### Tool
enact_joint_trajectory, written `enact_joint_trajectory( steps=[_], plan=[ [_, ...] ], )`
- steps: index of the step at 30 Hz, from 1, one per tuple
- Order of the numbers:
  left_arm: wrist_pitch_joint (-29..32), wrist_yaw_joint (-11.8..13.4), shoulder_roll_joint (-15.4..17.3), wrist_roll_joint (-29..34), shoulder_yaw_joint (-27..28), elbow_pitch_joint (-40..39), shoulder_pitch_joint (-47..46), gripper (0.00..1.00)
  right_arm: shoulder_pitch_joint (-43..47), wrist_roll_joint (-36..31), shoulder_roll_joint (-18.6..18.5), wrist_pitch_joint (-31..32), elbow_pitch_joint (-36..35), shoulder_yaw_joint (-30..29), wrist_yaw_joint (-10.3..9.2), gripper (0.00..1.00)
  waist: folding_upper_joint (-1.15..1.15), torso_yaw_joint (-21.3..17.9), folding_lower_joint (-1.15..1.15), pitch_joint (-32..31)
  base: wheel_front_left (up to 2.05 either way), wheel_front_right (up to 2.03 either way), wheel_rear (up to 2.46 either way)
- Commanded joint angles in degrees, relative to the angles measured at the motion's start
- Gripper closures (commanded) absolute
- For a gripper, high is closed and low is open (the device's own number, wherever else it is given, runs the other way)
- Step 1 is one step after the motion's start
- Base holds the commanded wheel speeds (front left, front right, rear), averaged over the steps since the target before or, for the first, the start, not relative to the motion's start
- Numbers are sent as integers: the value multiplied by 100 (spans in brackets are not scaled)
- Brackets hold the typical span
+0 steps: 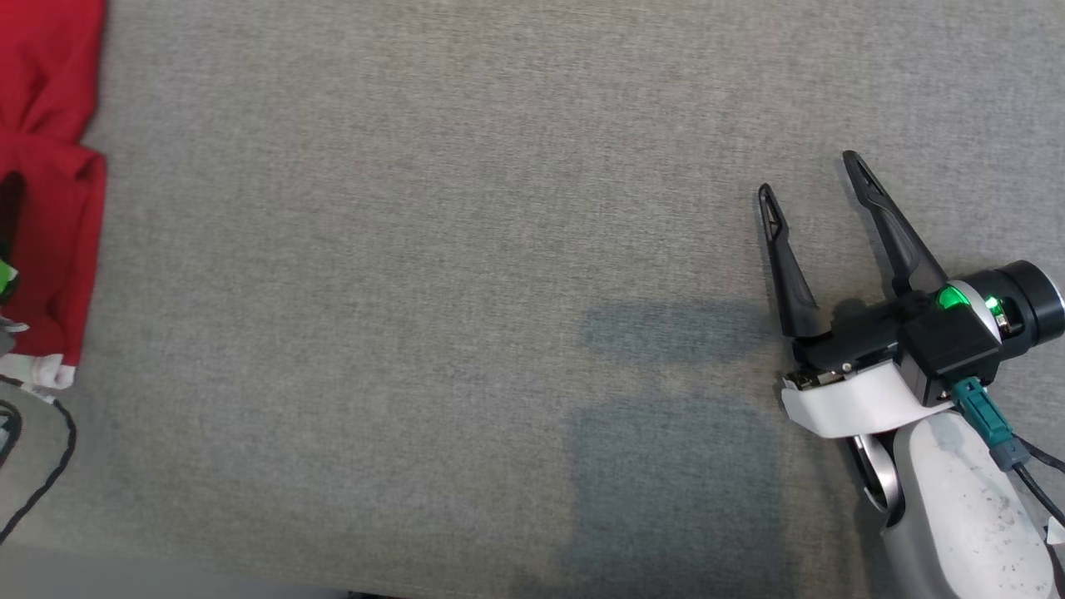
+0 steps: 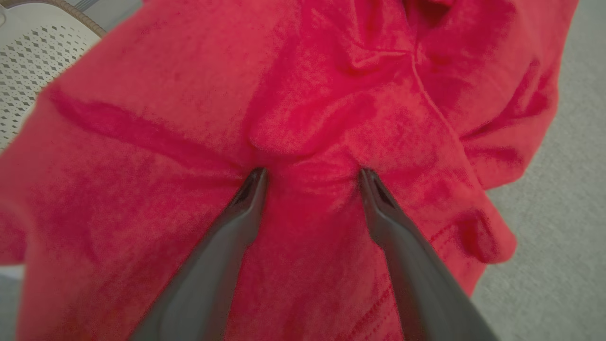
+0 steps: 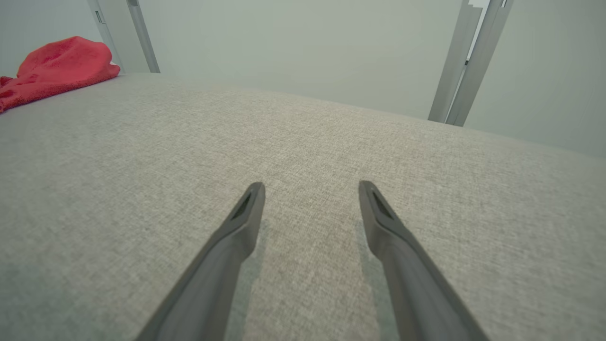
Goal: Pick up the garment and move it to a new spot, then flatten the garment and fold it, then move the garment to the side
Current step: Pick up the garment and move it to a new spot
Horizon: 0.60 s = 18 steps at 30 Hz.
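The garment (image 1: 58, 166) is red cloth with a white trim, bunched at the far left edge of the grey cloth-covered table (image 1: 416, 291). In the left wrist view the garment (image 2: 331, 94) lies rumpled right under my left gripper (image 2: 313, 170). That gripper is open, both fingertips pressing into the cloth with a raised fold between them. My right gripper (image 1: 808, 174) hovers open and empty over bare table at the right, far from the garment. In the right wrist view the right gripper (image 3: 311, 184) stands low over the surface, and the garment (image 3: 57, 68) is a heap at the far left.
A black cable (image 1: 50, 474) loops over the table's front left corner. A white perforated seat or basket (image 2: 33, 52) stands beyond the garment. Metal posts (image 3: 466, 61) rise behind the table's far edge.
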Motion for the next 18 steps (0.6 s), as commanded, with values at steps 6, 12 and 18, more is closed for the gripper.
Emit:
enact_joint_trajectory(
  steps=[6, 12, 18],
  plan=[
    [151, -34, -205, -28, -214, 600, 94, 100, 384, 145, 37, 53, 283, -50, -10, 0, 0, -580, -1, -5, 0, 0, 0],
    [-348, -58, 200, -310, -260, -504, 139, 100, 505, 295, 157, 44, 361, 47, -9, 0, 0, -591, -1, -659, 0, 0, 0],
    [-422, -43, 669, -685, -646, -2763, 819, 100, 689, 540, 294, 18, 456, 125, -8, 0, 0, -769, -1, -1403, 0, 0, 0]
  ],
)
